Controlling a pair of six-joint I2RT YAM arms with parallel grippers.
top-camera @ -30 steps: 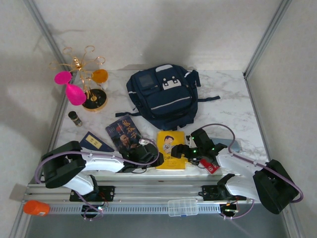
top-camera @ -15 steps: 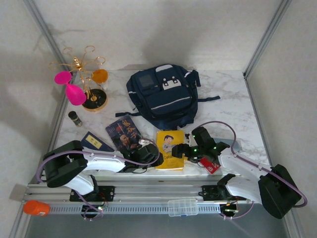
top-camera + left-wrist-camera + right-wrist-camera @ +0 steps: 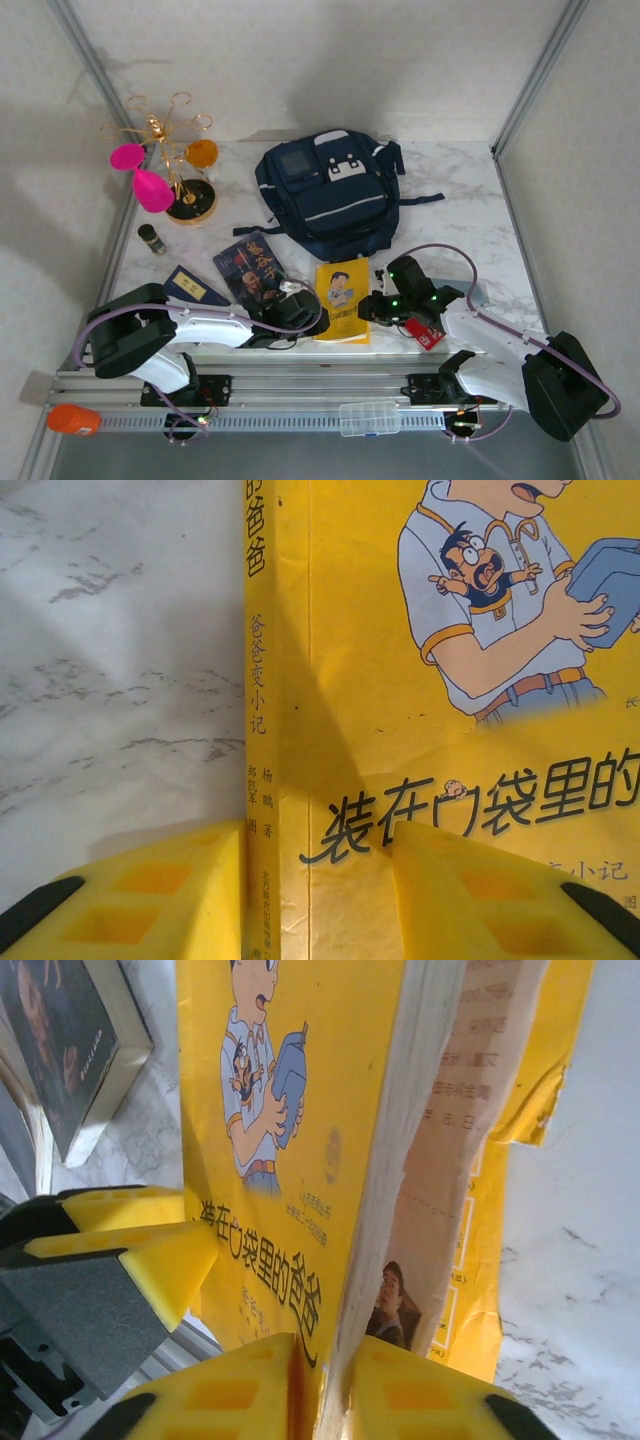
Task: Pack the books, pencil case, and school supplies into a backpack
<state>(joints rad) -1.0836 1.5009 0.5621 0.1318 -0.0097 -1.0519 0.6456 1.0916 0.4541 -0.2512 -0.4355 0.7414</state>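
Where the right end effector (image 3: pixel 318 1400) pinches shut on the yellow book (image 3: pixel 290 1110) at its page edge, we see the left end effector (image 3: pixel 315 880) part open astride its spine, holding nothing. From that book the navy book (image 3: pixel 255 268) lies at ten o'clock, the backpack (image 3: pixel 330 195) at twelve o'clock.

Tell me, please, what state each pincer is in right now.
Left pincer: part open, straddling the spine of the yellow book, not clamping it.
Right pincer: closed on the yellow book's page edge.
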